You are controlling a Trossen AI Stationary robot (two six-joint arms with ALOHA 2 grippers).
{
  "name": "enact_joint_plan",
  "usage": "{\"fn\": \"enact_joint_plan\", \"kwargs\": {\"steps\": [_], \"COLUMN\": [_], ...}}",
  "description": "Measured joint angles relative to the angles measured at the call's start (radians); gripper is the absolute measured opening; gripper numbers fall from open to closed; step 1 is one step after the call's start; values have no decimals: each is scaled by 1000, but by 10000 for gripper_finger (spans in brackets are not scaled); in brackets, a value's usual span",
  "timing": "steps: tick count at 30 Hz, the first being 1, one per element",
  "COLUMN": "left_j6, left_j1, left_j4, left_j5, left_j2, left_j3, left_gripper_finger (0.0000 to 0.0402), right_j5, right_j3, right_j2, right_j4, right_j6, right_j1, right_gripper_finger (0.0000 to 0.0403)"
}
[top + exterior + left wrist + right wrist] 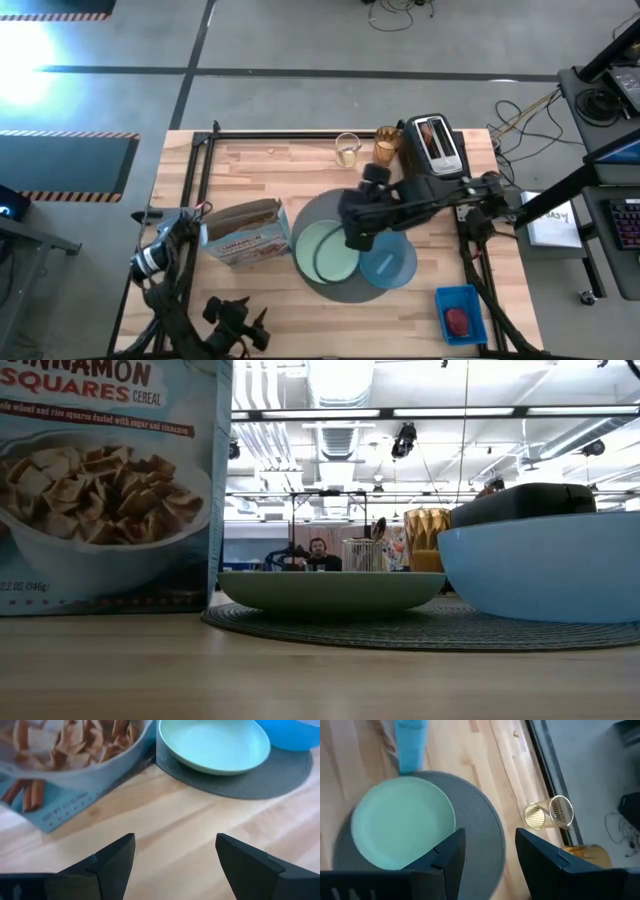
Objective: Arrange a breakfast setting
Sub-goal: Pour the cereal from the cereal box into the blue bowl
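A round dark-grey mat (318,215) lies at the table's middle. A pale green plate (325,252) rests on its left part and a blue bowl (392,265) on its right edge. My right gripper (490,855) hovers open and empty above the mat, between plate and bowl (355,235). My left gripper (175,860) is open and empty near the table's front edge (238,318), facing the cereal box (245,232). An amber glass (387,146) stands at the far edge. A small red food piece (457,320) lies in a blue tray (470,297).
The cereal box stands upright just left of the mat (105,480). A clear glass (347,150) and a toaster (438,145), with something brown in its slot, stand by the amber glass at the far edge. Bare wood lies in front of the mat.
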Motion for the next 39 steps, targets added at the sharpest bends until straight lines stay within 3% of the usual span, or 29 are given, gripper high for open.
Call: {"fn": "enact_joint_plan", "kwargs": {"steps": [4,10,14,21,32,39], "left_j6": [-2,55,71,70,50,31], "left_j1": [-20,-15,-5,12,29,30], "left_j4": [0,0,0,0,0,0], "left_j5": [0,-3,-25,-45,-46,-45], "left_j2": [0,0,-1,-4,-5,-5], "left_j3": [-1,-3,-3,-3,-3,-3], "left_gripper_finger": [263,263,263,263,263,263], "right_j5": [62,194,234,280,297,299], "right_j3": [-109,-391,-586,-919,-1428,-1580], "right_j2": [-92,-305,-432,-588,-767,-781], "right_j4": [-1,-6,17,141,401,556], "right_j6": [111,373,527,656,1016,1079], "right_j1": [70,179,226,287,396,443], "right_gripper_finger": [164,164,164,164,164,164]}}
